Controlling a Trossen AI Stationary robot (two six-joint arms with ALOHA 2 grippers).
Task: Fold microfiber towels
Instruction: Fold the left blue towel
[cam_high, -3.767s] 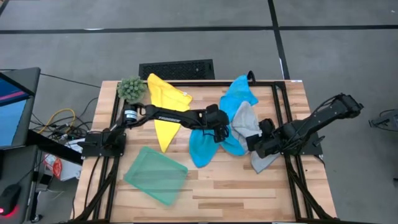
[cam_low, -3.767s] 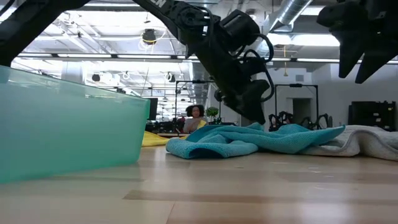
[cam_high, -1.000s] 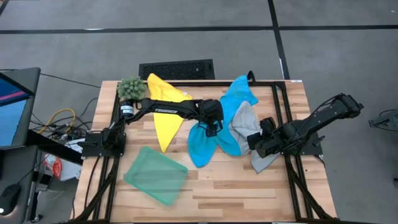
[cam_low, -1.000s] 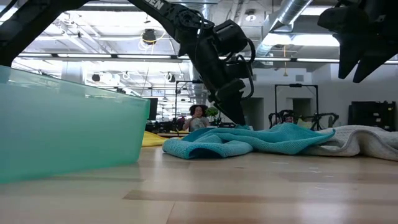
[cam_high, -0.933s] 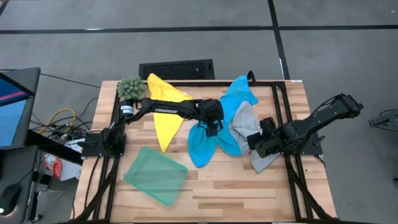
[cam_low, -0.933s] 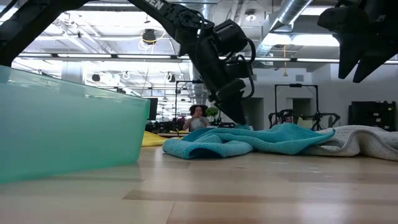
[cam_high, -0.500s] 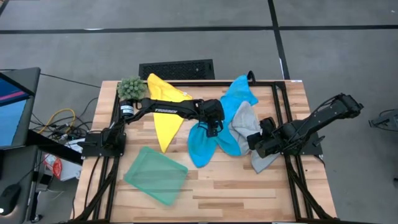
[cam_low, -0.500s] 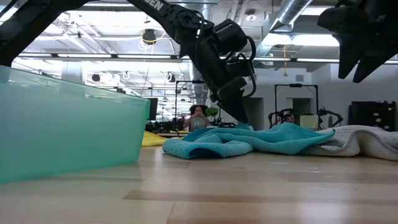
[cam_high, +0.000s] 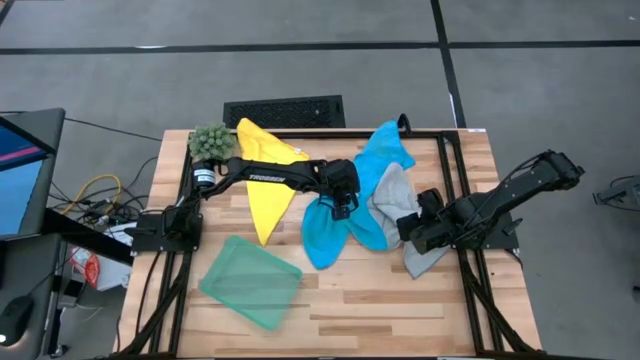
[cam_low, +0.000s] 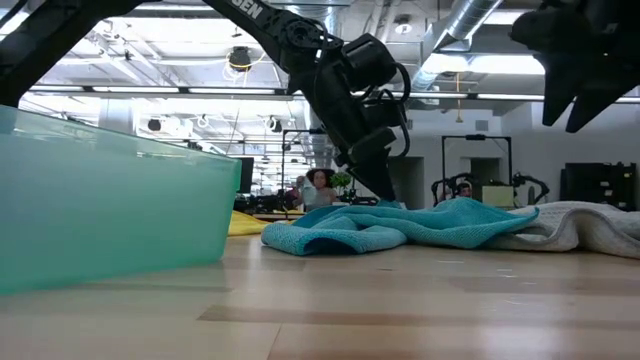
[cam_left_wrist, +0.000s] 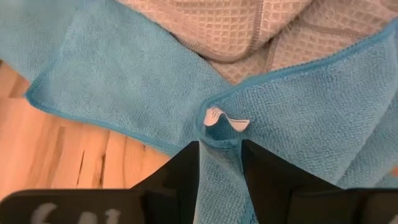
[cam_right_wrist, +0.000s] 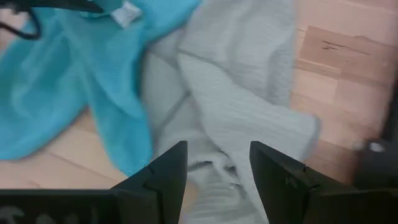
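Bright blue dominated the middle of the high view: one blue towel lay rumpled at centre, one end of it ran up toward the upper right, and the grey towel lay to its right, trailing down to the right. The yellow towel stretched across the upper left of the wooden table, beside the fuzzy green plant ball, and the teal bin sat at lower left. The left gripper was down on the blue towel; the right gripper hung over the grey towel at right.

In the low view, the left gripper met the blue towel at centre frame, the teal bin filled the left, and the grey towel lay at far right. The right arm loomed at upper right.

The left wrist view showed the dark fingers closing around a fold of blue towel next to its small white tag, the grey towel above.

In the right wrist view, the fingers stood apart, gripping nothing, above the grey towel, with blue towel at left.
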